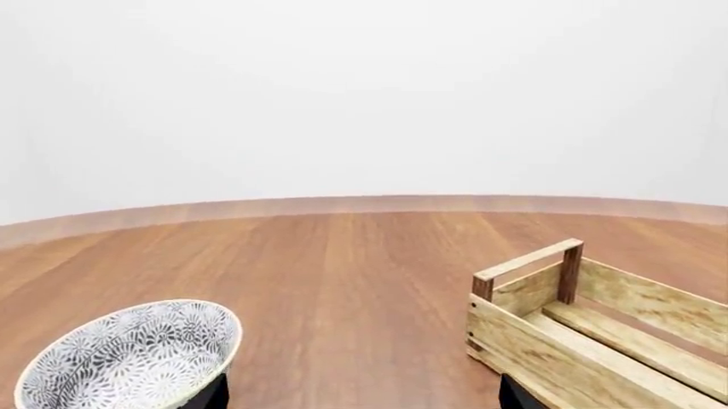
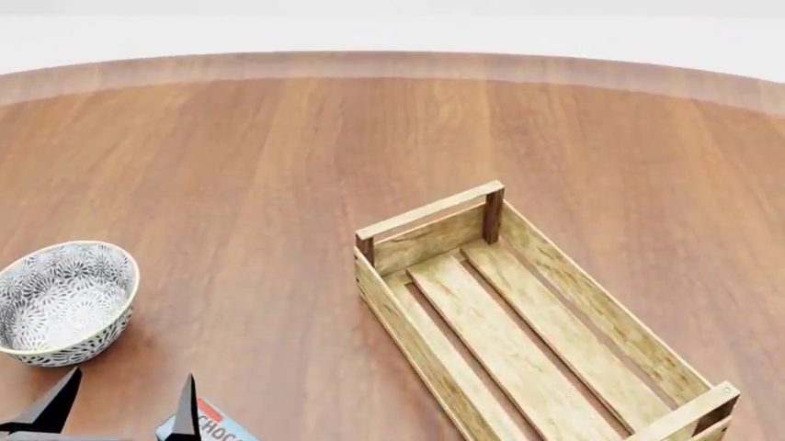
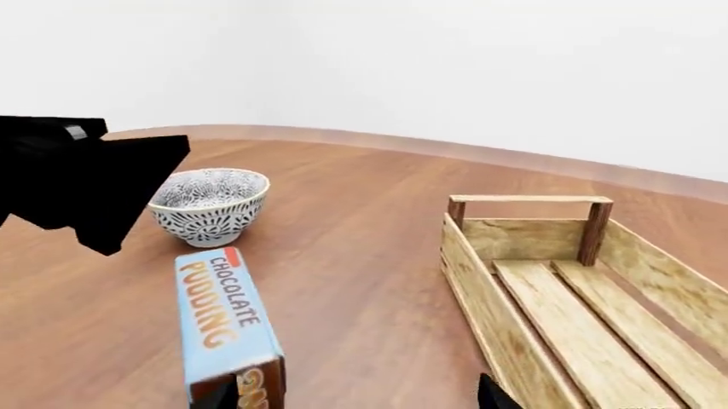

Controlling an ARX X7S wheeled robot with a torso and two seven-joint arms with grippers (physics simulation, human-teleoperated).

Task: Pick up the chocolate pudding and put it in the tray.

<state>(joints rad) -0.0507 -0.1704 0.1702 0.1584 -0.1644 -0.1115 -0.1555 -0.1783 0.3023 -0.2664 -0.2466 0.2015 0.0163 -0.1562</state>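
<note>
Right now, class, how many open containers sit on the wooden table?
2: the patterned bowl at the robot's left, and the wooden slatted tray toward the right. More could lie outside the views.

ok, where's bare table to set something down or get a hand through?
Widest bare wood: beyond the bowl and tray, out to the table's far rim. A bare lane also runs between bowl and tray. The tray floor is empty. Crowded: near-left corner, where the left gripper, pudding and bowl bunch up.
</note>
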